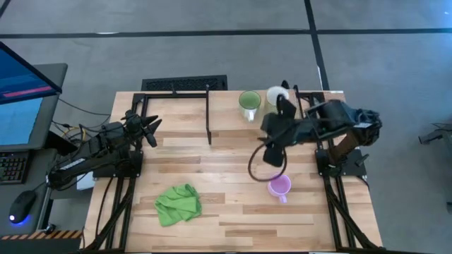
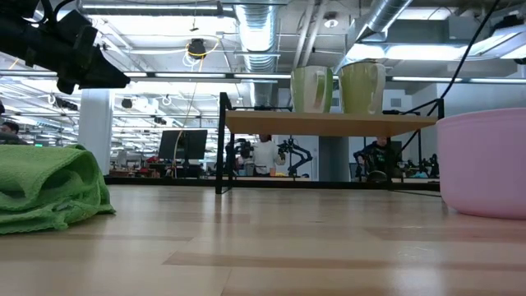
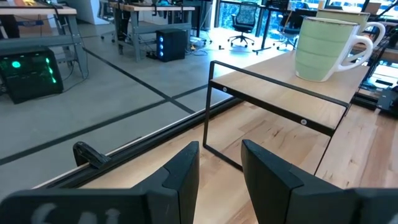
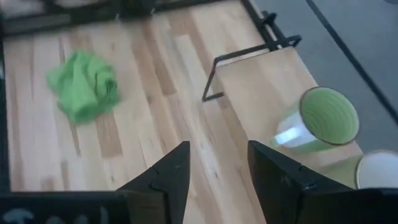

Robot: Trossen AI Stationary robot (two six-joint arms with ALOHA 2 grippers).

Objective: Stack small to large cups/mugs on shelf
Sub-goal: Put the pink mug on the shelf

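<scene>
The right end effector [image 1: 272, 144], fingers parted and empty, is hovering near the purple mug [image 1: 280, 186], probably upright, on the tabletop [image 1: 226, 212]; 2 mugs are standing on the shelf [image 1: 229, 95].

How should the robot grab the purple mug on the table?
Probably from above, pinching the rim of the purple mug. It stands upright with its mouth open upward, and its handle points toward the table's front edge, so grip the wall away from the handle. The right end effector is nearest.

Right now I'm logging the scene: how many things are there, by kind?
Mugs: 3 (green, cream, purple)
Cloth: 1
Shelf: 1
Total: 5
</scene>
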